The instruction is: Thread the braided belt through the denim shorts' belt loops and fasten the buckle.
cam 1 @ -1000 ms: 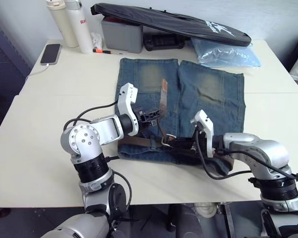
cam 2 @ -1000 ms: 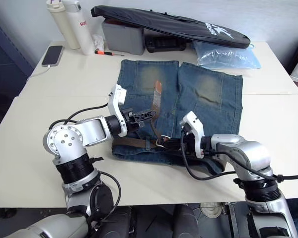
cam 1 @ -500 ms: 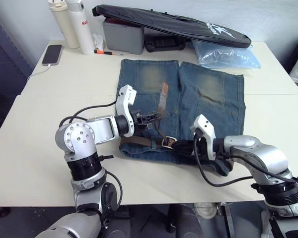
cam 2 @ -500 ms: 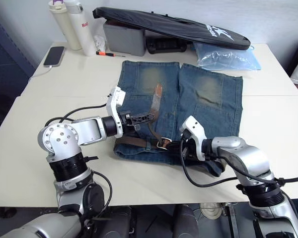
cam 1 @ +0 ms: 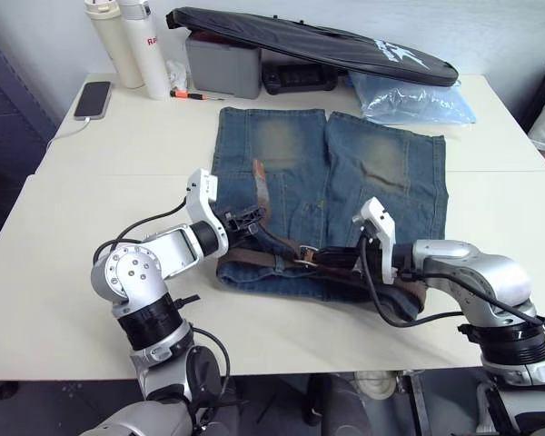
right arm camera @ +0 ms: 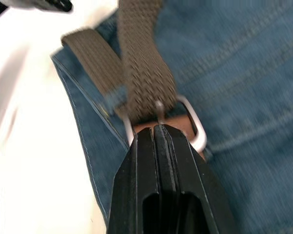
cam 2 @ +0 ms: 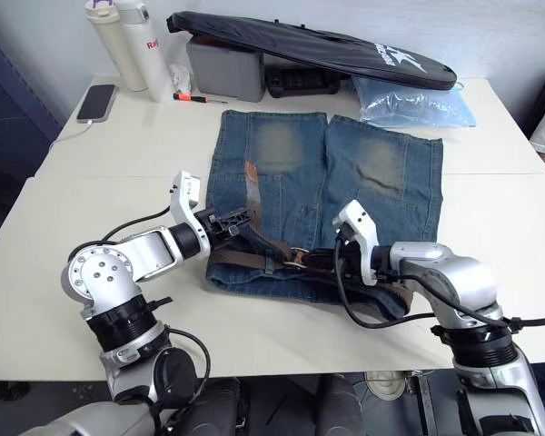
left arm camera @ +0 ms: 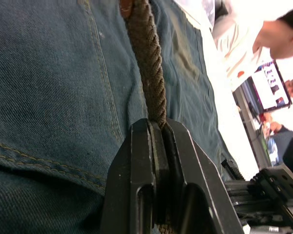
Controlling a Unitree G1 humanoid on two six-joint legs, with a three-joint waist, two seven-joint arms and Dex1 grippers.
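The shorts (cam 1: 331, 195) lie flat mid-table, waistband at the near edge. The belt (cam 1: 263, 262) runs along that waistband, its tail rising leftward over the denim. The left gripper (left arm camera: 158, 127) is clamped on the tail. The right gripper (right arm camera: 158, 127), fingers pressed together, sits at the buckle (right arm camera: 198, 132) near the waistband's middle.

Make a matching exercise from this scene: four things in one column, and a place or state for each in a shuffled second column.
1. left pincer
2. buckle
3. phone
4. black bag

a. on the table's far left corner
b. just ahead of the right pincer's tips
c. lying across the grey box at the back
d. clamped on the braided belt

Pairs: 1-d, 2-b, 3-a, 4-c
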